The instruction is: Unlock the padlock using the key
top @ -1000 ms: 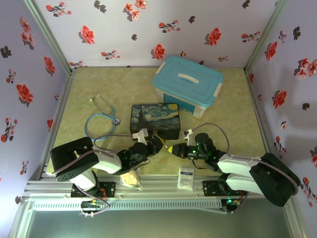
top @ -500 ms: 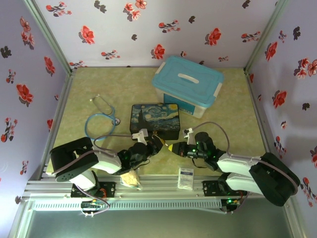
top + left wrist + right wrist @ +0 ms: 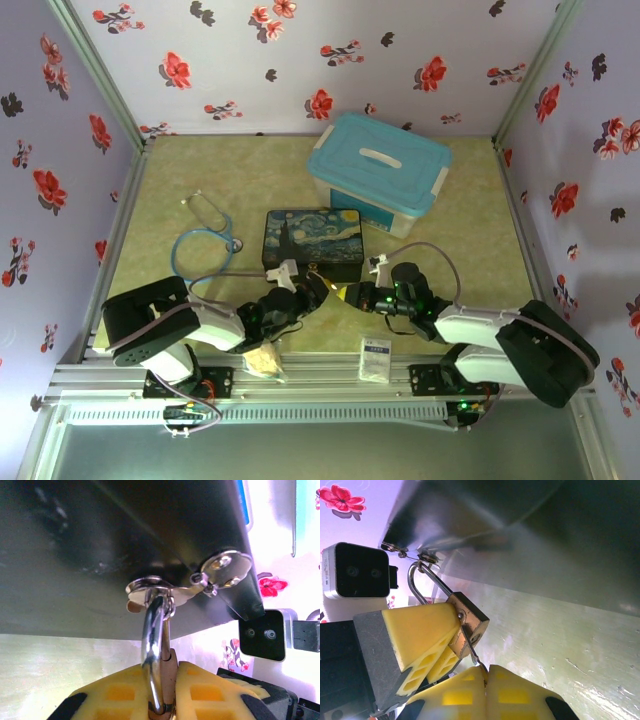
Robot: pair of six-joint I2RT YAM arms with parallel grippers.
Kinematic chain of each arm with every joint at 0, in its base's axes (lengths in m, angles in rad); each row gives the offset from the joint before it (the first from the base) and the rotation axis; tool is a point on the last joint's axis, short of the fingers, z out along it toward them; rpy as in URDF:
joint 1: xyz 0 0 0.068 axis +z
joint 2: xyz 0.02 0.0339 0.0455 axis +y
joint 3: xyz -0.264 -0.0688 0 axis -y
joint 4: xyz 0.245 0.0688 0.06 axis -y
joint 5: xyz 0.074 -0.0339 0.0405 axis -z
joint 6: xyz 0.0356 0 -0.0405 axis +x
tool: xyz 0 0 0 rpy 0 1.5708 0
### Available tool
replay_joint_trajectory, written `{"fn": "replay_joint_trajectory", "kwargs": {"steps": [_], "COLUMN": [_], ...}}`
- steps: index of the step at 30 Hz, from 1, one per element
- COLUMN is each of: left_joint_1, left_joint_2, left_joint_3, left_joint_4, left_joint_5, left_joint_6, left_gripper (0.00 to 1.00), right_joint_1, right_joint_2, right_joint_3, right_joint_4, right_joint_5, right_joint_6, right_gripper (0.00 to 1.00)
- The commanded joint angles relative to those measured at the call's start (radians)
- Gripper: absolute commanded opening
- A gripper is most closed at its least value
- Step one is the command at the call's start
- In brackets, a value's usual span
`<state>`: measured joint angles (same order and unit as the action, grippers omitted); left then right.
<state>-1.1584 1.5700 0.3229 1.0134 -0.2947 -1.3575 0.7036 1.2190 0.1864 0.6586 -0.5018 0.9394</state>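
Note:
The small brass padlock (image 3: 470, 622) hangs by its silver shackle (image 3: 152, 645) from the clasp (image 3: 150, 587) on the front of the painted box (image 3: 313, 243). My left gripper (image 3: 170, 669) is shut on the padlock's body, with a yellow pad (image 3: 420, 627) on each side. My right gripper (image 3: 486, 671) is shut on the thin grey key (image 3: 474, 655). The key's tip rests at the keyhole in the padlock's bottom face; how far in it sits I cannot tell. In the top view both grippers (image 3: 318, 291) (image 3: 346, 296) meet just in front of the box.
A blue-lidded plastic bin (image 3: 378, 172) stands behind the painted box. A stethoscope (image 3: 205, 240) lies to the left. A white packet (image 3: 376, 358) and a beige item (image 3: 262, 360) lie at the near edge. Flowered walls close in the table.
My right gripper has edged toward the box with the key, closer to the padlock. The left gripper has kept still on the padlock.

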Motion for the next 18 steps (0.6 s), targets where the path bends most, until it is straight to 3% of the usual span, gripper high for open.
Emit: {"fn": "replay_joint_trajectory", "kwargs": {"steps": [1, 18], "left_joint_1": [-0.004, -0.002], "left_joint_2": [-0.021, -0.033], "left_joint_3": [0.002, 0.021], "left_joint_4": [0.108, 0.077], "left_joint_5": [-0.019, -0.024], "left_joint_6": [-0.006, 0.007], "left_gripper": [0.00, 0.00], "right_joint_1": [-0.008, -0.008], "right_joint_2": [-0.023, -0.004], "right_joint_3": [-0.001, -0.003], "right_joint_4": [-0.035, -0.018], "right_joint_5": [-0.009, -0.034], "right_joint_6": [-0.040, -0.045], "right_gripper": [0.00, 0.00]}}
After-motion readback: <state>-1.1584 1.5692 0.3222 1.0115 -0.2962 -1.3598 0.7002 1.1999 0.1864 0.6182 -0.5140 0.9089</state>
